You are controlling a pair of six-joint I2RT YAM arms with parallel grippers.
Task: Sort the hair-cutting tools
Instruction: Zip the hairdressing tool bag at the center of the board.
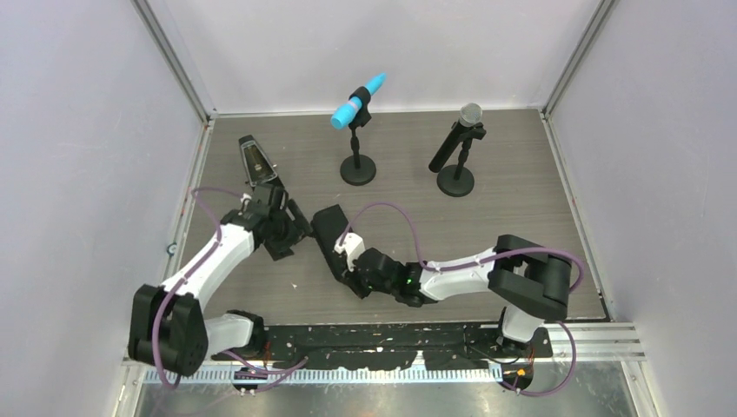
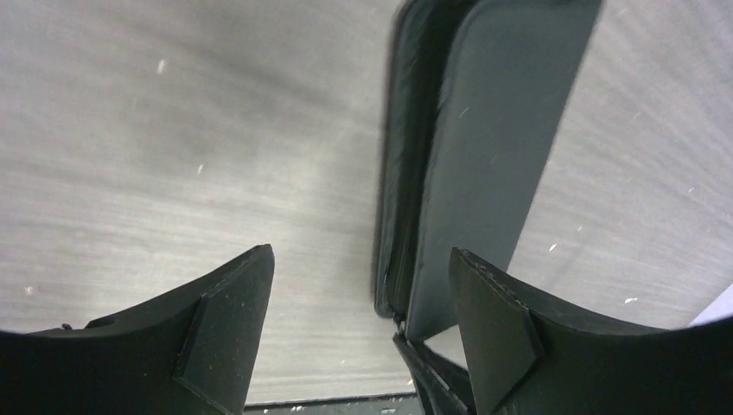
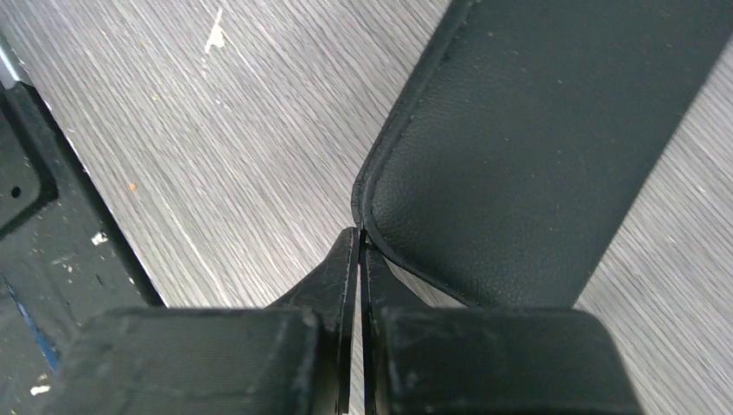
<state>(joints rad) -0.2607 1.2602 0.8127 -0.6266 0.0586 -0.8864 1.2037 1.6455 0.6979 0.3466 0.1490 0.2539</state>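
Tools, whereabouts: no hair-cutting tools showed in any view; they were most likely shut inside the zip case, which lay slantwise on the table between the two arms
Left gripper: fingers spread wide and holding nothing, with the case's long edge just ahead of them
Right gripper: fingers pressed flat together, tips touching the rounded corner of the case; whether a zip tab was caught between them could not be told
Case, make: black, long and flat, with a fine pebbled leather-like skin, a piped rim and rounded corners; a zip seam ran down its side
Case, handling: it looked light and soft-walled, likely to slide on the smooth wood-grain top, so it probably needed pinning at one end while the zip was worked
Scissors, handling: judged light, stiff and slick steel with sharp points; best taken across the shut blades or at the rings
Clips, handling: judged thin and flat-lying, hard to pinch off a bare surface; a grip across the width suited them
Comb, handling: judged long and slightly springy; a hold at the middle of the spine would have kept it level
Bystanders: a black pyramid metronome, a blue microphone and a black microphone stood at the far side
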